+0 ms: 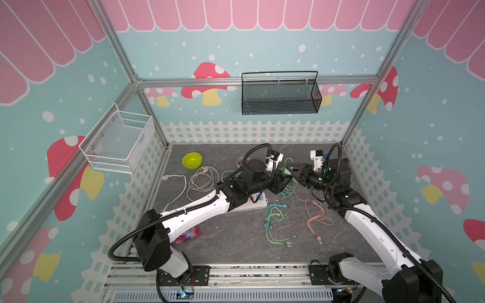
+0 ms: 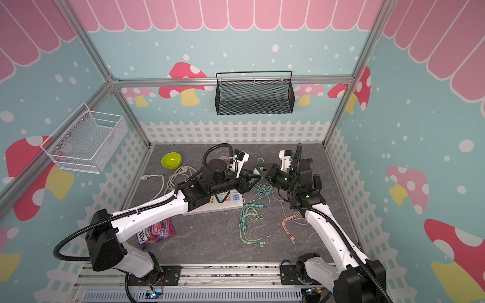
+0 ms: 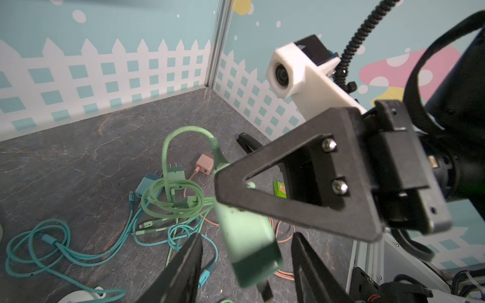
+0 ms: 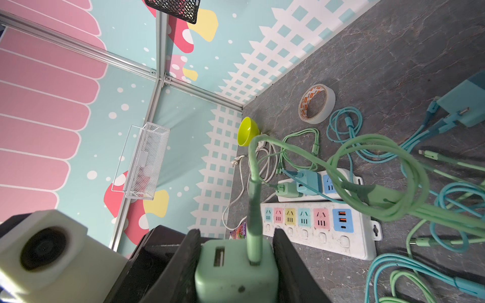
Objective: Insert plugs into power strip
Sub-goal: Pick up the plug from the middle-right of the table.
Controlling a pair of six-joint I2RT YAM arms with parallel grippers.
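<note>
A mint green plug (image 4: 236, 270) sits in my right gripper (image 4: 236, 233), which is shut on its sides; its mint cable arcs away. Both grippers meet above the table's middle in both top views, at the plug (image 1: 286, 171) (image 2: 256, 171). My left gripper (image 3: 246, 237) is open, a finger on each side of that plug (image 3: 246, 244) with gaps showing. The white power strip (image 4: 317, 230) with coloured sockets (image 1: 258, 203) lies flat, largely under the left arm. A second strip (image 4: 338, 183) carries a mint plug (image 4: 287, 189) and a teal plug (image 4: 308, 182). Loose teal (image 3: 145, 185), mint (image 3: 175, 177) and salmon (image 3: 204, 164) plugs lie on the table.
Tangled mint, teal (image 1: 275, 217) and salmon cables (image 1: 317, 215) cover the table's right middle. A green bowl (image 1: 192, 160), white cords (image 1: 202, 178), a tape roll (image 4: 316, 103) and a snack packet (image 2: 157, 232) lie at the left. A black stapler (image 3: 246, 141) lies near the wall.
</note>
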